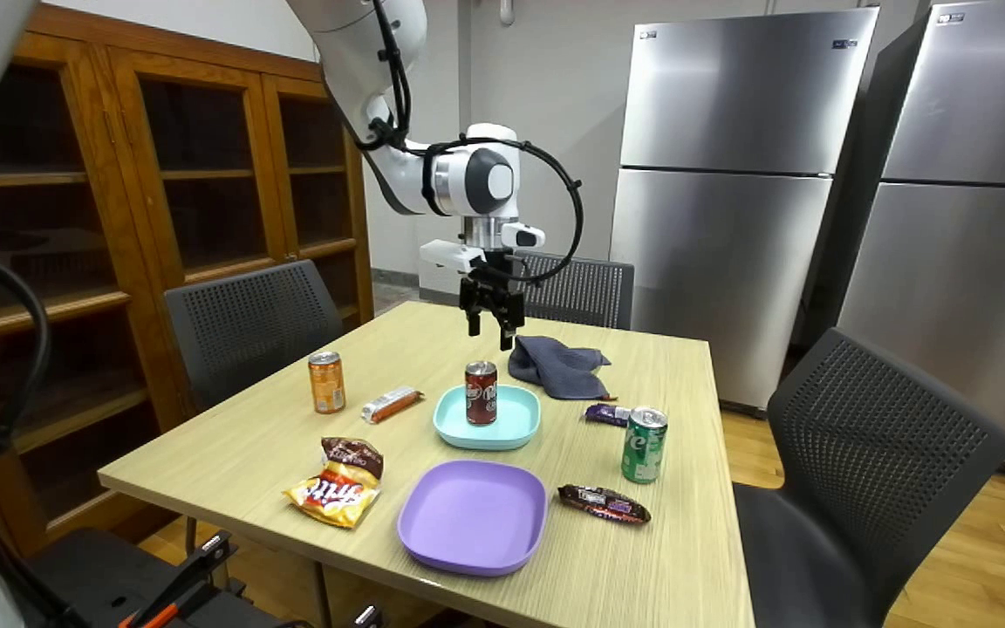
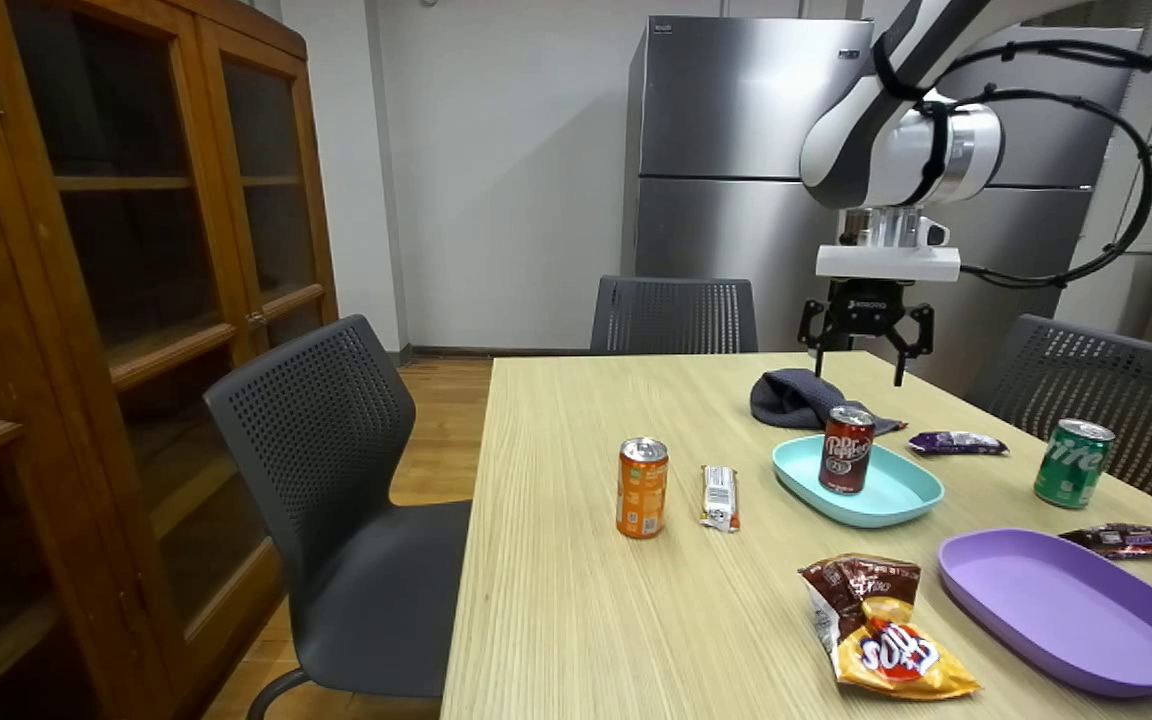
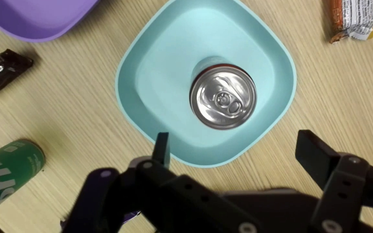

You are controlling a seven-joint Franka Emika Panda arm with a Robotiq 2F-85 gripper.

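- Below the gripper, a dark red soda can stands upright inside a turquoise tray, apart from the fingertips.
- The gripper's fingers are spread wide and point down over the table.
- In the wrist view, the can's silver lid shows just past the fingertips, between the two fingers from side to side and a little nearer the one on that view's left.
- Just beside the turquoise tray, a dark cloth lies crumpled, and shows near the gripper in both exterior views.
- On one side of the turquoise tray lies an orange-wrapped bar, on the opposite side a purple-wrapped bar.
- Near the turquoise tray sits a purple tray; farther off, a green can and an orange can stand upright.
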